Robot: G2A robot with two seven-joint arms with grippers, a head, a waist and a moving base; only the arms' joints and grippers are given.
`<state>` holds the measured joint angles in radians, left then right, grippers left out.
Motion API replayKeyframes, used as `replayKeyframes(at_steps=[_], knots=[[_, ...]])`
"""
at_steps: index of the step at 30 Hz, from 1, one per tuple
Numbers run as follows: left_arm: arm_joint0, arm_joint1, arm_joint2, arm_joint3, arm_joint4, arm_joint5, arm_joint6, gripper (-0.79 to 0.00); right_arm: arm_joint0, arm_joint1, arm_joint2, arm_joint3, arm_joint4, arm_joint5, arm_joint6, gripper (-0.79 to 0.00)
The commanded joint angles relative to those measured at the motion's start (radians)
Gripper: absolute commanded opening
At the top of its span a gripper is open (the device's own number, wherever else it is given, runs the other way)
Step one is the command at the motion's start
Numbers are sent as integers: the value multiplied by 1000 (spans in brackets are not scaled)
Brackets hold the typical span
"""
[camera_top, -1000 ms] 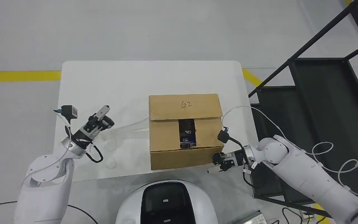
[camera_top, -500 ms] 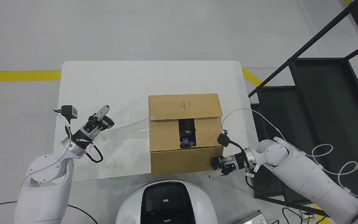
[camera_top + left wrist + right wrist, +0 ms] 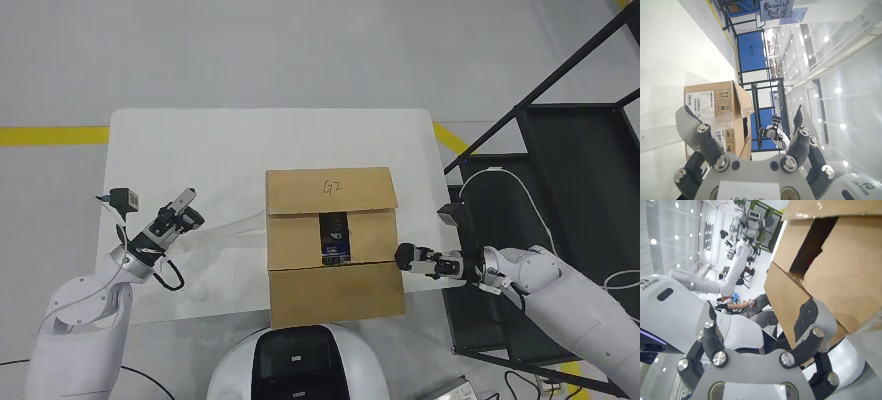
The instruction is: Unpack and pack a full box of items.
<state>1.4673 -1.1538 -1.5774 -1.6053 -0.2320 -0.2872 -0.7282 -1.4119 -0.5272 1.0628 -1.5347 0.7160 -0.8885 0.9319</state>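
A brown cardboard box (image 3: 332, 200) stands in the middle of the white table (image 3: 200, 160). Its top flaps are partly apart, and a dark item (image 3: 335, 240) shows in the gap. The near flap (image 3: 338, 292) hangs out toward the table's front edge. My right gripper (image 3: 404, 257) is open at the box's right side, and nothing lies between its fingers (image 3: 808, 315). My left gripper (image 3: 183, 210) stands open to the left of the box (image 3: 715, 102), with nothing between its fingers (image 3: 689, 121).
A strip of clear tape (image 3: 235, 222) runs from the box's left side toward my left gripper. A black metal stair frame (image 3: 560, 150) stands close to the table's right edge. The far half of the table has free room.
My right gripper has moved from the box's near right corner out to its right side. The near flap has swung farther out toward the front edge. The left arm has not moved.
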Motion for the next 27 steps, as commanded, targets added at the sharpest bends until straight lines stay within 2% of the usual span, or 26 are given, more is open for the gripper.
replayKeyframes(at_steps=[1,9,15,17,23,27], knots=[[0,0,0,0,0,0,0,0,-10,11,21,6,60,-3,-3,0],[0,0,0,0,0,0,0,0,-33,28,77,11,221,15,16,0],[1,0,2,-3,2,1,1,0,-33,28,79,11,226,17,17,0],[12,1,24,-44,38,9,-9,0,-33,28,79,11,226,17,17,0],[31,8,75,-163,-10,89,-190,0,-33,28,79,11,226,17,17,0],[25,12,112,-204,-48,128,-295,0,-33,28,79,11,226,17,17,0]])
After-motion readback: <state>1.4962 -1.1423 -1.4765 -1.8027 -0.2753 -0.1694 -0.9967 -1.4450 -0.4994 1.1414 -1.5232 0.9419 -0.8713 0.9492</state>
